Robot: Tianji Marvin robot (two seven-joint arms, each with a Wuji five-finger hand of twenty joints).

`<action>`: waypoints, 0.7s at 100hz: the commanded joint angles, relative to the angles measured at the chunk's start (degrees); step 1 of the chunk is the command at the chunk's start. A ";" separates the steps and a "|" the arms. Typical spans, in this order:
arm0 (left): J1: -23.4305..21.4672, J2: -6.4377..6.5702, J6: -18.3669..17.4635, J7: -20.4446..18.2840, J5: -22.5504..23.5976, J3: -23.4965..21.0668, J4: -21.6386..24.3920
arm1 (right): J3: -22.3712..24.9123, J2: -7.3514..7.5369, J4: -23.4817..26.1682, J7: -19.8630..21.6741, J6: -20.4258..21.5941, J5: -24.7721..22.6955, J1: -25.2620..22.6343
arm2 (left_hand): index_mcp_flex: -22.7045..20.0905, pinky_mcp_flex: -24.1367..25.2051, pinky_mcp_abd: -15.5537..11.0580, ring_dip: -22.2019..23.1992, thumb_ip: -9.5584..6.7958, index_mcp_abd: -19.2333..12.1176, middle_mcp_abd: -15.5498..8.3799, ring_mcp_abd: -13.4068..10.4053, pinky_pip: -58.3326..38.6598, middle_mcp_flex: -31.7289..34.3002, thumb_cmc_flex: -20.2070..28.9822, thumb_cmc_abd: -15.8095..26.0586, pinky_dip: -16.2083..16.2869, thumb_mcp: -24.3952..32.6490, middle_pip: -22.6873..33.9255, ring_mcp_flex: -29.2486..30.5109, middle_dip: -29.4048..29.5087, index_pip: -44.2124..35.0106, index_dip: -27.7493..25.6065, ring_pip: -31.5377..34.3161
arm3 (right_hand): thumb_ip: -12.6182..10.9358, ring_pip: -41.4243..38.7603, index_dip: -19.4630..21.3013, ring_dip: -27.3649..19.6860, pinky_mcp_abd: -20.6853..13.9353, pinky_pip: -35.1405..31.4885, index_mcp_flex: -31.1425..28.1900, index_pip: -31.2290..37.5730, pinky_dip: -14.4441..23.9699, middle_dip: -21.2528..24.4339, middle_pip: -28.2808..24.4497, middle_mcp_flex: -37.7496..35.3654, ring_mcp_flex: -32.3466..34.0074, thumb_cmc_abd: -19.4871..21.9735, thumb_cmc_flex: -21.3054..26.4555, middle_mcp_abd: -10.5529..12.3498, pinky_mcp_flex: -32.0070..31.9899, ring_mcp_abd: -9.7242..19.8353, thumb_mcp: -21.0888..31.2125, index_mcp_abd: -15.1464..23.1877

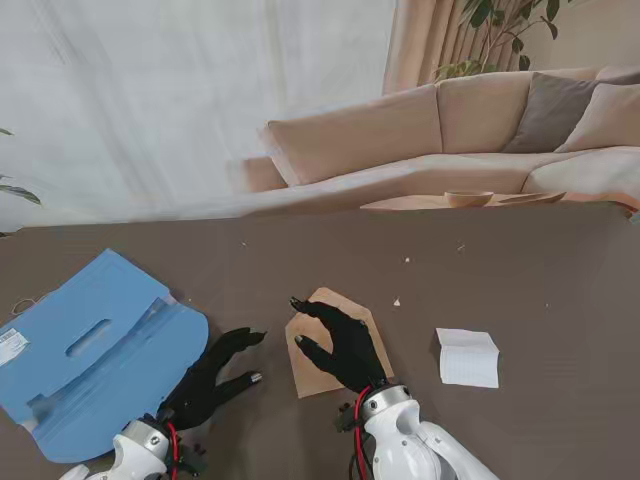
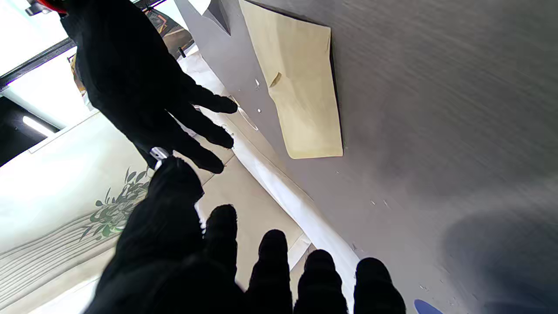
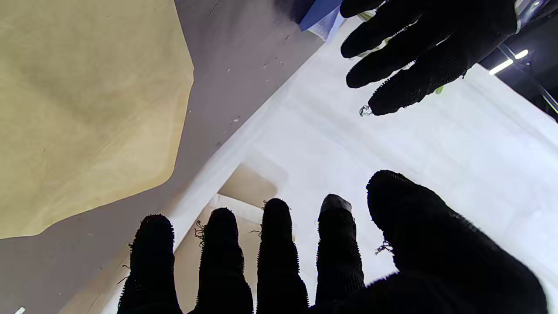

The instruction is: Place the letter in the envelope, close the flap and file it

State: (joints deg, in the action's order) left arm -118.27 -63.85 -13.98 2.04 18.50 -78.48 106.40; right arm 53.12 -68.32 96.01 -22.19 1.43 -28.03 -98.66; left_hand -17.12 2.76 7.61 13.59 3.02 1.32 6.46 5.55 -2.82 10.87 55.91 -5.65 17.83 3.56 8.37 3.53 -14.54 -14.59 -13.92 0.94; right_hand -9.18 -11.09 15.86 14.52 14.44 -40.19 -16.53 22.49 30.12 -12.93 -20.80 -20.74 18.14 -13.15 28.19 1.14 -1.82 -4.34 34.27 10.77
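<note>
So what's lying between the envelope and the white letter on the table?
Nothing: in the stand view the stretch between the envelope and the letter is bare table. The right hand hangs over the envelope.

Folder [image 1: 95, 355] left, envelope [image 1: 312, 375] middle, letter [image 1: 468, 358] right.

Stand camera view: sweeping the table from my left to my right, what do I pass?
Open blue plastic file folder → black-gloved left hand → tan paper envelope with the black-gloved right hand over it → folded white paper letter.
</note>
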 commanded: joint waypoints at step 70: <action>0.24 -0.31 0.10 -1.17 -0.77 0.09 0.28 | 0.09 -0.13 1.21 1.98 -0.75 0.36 -0.47 | 2.00 -0.01 -2.58 -1.00 -1.16 -1.60 -3.78 -1.98 0.86 -2.54 1.63 2.84 -1.71 -0.33 -3.31 -1.68 0.01 -1.16 0.64 -0.61 | -1.92 -0.99 0.54 0.65 -1.07 -0.12 0.56 1.77 2.05 -0.41 -1.20 0.34 -1.01 0.66 0.65 0.05 0.44 0.43 4.05 -0.33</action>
State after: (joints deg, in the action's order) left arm -117.98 -63.84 -14.11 1.74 17.97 -78.54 106.56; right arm 53.30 -68.29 96.90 -20.93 1.13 -27.60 -98.77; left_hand -17.10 2.75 7.57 13.56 3.02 1.32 5.33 5.52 -2.82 10.24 55.91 -5.65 17.72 3.56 6.42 3.53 -14.52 -14.85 -13.80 0.94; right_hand -9.48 -11.67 15.86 14.56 14.44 -40.23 -16.53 23.18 31.46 -13.03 -21.39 -20.74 18.14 -13.15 28.40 1.10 -1.65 -4.34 36.33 10.77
